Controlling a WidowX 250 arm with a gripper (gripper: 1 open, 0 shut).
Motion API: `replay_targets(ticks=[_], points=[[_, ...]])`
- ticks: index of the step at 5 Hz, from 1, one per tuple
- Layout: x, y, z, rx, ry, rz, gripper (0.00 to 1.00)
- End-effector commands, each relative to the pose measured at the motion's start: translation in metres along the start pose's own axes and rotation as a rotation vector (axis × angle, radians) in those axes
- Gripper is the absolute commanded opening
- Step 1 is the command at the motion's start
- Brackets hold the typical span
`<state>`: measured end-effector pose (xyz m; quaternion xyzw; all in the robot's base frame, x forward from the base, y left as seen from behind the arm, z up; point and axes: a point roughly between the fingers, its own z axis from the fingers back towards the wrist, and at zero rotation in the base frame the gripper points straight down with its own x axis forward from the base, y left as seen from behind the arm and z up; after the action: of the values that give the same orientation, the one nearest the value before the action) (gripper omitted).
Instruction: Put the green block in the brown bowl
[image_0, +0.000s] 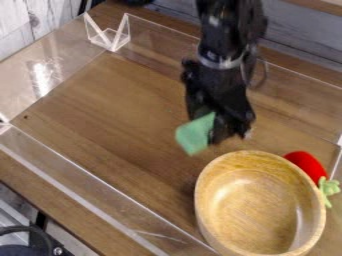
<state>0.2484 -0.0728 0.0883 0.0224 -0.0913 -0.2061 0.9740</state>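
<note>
My gripper (214, 128) hangs above the wooden table, pointing down, its fingers shut on the green block (198, 133). The light green block sticks out to the left of the fingers, lifted clear of the table, and looks blurred. The brown bowl (211, 205) stands on the table at the lower right, a large round wooden bowl with a thick rim and nothing inside it. The block is up and to the left of the bowl's rim, just outside it.
A red rounded object (307, 165) with a green bit lies against the bowl's right side. Clear plastic walls (80, 185) fence the table at the front and left. A small clear stand (107, 32) sits at the back left.
</note>
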Motion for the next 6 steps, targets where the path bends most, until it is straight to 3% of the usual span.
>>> replay_targets(ticks=[1,2,3,6], points=[[0.001,-0.029,0.006,0.002,-0.054,0.000,0.00],[-0.003,-0.054,0.003,-0.008,-0.055,-0.066,0.00],[-0.004,-0.057,0.002,-0.015,-0.055,-0.075,1.00],[-0.005,-0.054,0.014,-0.035,-0.041,-0.103,1.00]])
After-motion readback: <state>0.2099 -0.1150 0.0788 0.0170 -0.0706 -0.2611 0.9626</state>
